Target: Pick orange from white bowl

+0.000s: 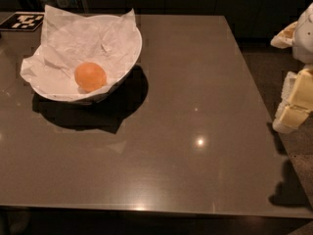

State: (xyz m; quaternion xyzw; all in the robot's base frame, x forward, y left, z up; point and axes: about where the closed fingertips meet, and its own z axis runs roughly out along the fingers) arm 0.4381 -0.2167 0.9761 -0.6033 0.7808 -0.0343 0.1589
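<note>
- While the gripper (295, 102) hangs at the right edge of the view, just off the right side of the surface (195, 146), the orange (90, 77) lies far to its left, well apart from it.
- The fruit rests on crumpled paper (73, 38) inside the white bowl (128, 67), toward the bowl's near side, on the far-left part of the surface.
- The jaws stand fully parted; the orange is not in them.
- Being round, the orange offers no long axis; the reach probably runs leftward, then down between the paper's raised corners.
</note>
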